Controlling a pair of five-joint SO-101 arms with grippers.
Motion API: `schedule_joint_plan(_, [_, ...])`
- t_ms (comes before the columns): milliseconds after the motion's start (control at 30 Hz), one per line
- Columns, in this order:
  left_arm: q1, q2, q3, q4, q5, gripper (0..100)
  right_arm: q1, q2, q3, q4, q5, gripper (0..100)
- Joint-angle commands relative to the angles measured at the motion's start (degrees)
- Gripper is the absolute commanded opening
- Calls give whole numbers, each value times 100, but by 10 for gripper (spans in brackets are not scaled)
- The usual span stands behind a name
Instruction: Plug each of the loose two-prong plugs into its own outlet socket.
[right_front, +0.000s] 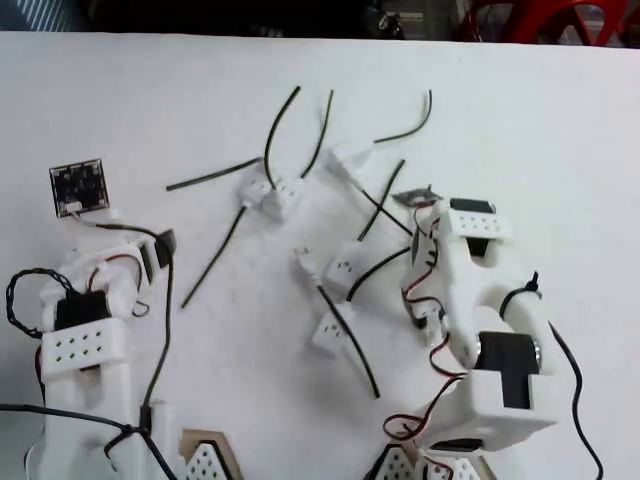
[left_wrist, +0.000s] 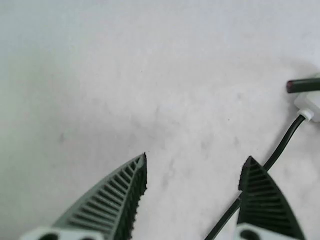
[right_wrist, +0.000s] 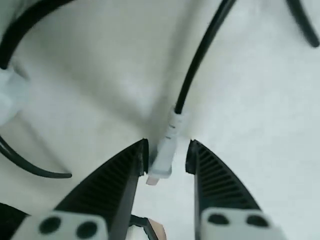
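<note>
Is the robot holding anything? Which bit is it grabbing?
Nothing is gripped yet. The right gripper has open jaws either side of the small white plastic plug, not clamping it. The left gripper is open and empty.

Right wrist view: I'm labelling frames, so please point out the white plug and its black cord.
white plug (right_wrist: 162, 157), right wrist view, middle of its body.
black cord (right_wrist: 202, 55), right wrist view, midway along its length.

My right gripper (right_wrist: 168, 150) is black with ribbed fingers (right_wrist: 120, 185) on white bases. The plug (right_wrist: 161, 167) is white and its cord (right_wrist: 201, 52) black. My left gripper (left_wrist: 196, 159) looks dark green and ribbed, though that may be the light. The table (right_front: 540, 120) is white, and the small board (right_front: 78, 187) is black with a white edge.
</note>
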Motion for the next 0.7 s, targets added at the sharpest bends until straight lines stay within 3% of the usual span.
schedule_joint_plan(0, [-31, -136, -44, -141, -167, 294, -13, -40, -290, 13, -79, 122])
schedule_joint_plan(233, [-31, -136, -44, -141, -246, 294, -4, 22, -255, 4, -79, 61])
schedule_joint_plan(667, [-31, -136, -44, -141, -264, 294, -13, 22, 26, 4, -79, 63])
